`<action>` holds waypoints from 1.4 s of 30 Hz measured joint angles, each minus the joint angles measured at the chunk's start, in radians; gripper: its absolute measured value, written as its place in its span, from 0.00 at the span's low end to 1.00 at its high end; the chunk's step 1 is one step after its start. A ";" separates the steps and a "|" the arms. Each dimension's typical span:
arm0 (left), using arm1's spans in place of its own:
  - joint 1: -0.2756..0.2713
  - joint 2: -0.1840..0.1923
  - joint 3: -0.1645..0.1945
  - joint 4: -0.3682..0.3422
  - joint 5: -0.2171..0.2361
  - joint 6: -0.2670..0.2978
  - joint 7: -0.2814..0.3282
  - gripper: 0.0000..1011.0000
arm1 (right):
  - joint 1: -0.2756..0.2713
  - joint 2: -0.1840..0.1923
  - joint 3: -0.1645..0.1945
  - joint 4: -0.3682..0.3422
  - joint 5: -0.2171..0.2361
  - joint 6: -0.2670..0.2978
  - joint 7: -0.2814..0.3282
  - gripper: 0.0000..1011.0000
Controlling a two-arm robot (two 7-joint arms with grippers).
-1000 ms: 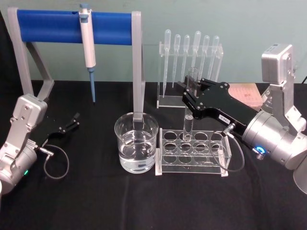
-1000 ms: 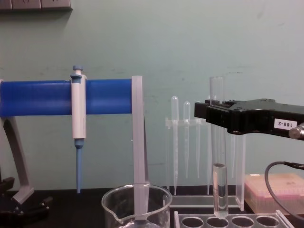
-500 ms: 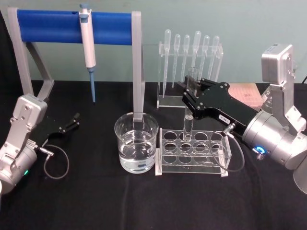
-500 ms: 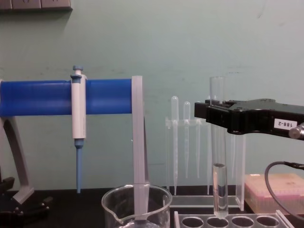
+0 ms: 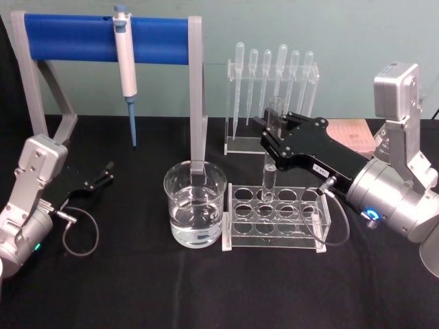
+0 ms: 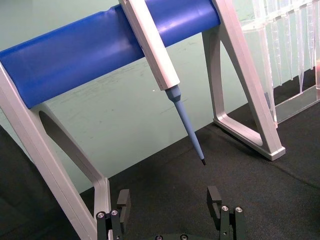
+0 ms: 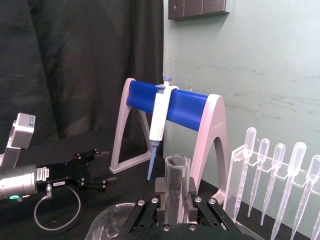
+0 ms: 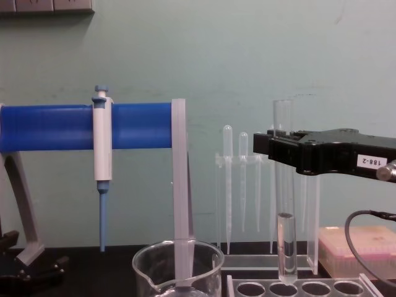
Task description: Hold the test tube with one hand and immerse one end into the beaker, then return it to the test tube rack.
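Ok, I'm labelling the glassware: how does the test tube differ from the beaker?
The test tube is slim and tall; the beaker is wide and squat. The test tube is clamped upright by the right gripper over the rack; the beaker stands free on the table, left of the rack. Both are clear glass. The left gripper rests open, far left.

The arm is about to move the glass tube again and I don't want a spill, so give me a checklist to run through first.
1. Right pincer shut on the test tube: ok.
2. Tube upright: ok.
3. Tube's bottom clear of the rack: cannot tell; it is right at a back-row hole.
4. Beaker upright, holding water, left of the rack: ok.
5. Left pincer open, parked far left, away from the beaker: ok.
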 joint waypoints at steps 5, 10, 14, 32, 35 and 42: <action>0.000 0.000 0.000 0.000 0.000 0.000 0.000 0.99 | 0.000 0.000 0.000 0.000 0.000 0.000 0.000 0.22; 0.000 0.000 0.000 0.000 0.000 0.000 0.000 0.99 | 0.000 0.000 0.000 0.000 0.000 0.000 0.000 0.22; 0.000 0.000 0.000 0.000 0.000 0.000 0.000 0.99 | 0.000 0.000 0.000 0.000 0.000 0.000 0.000 0.22; 0.000 0.000 0.000 0.000 0.000 0.000 0.000 0.99 | 0.000 0.000 0.000 0.000 0.000 0.000 0.000 0.22; 0.000 0.000 0.000 0.000 0.000 0.000 0.000 0.99 | 0.000 0.000 0.000 0.000 0.000 0.000 0.000 0.22; 0.000 0.000 0.000 0.000 0.000 0.000 0.000 0.99 | 0.000 0.000 0.000 0.000 0.000 0.000 0.000 0.22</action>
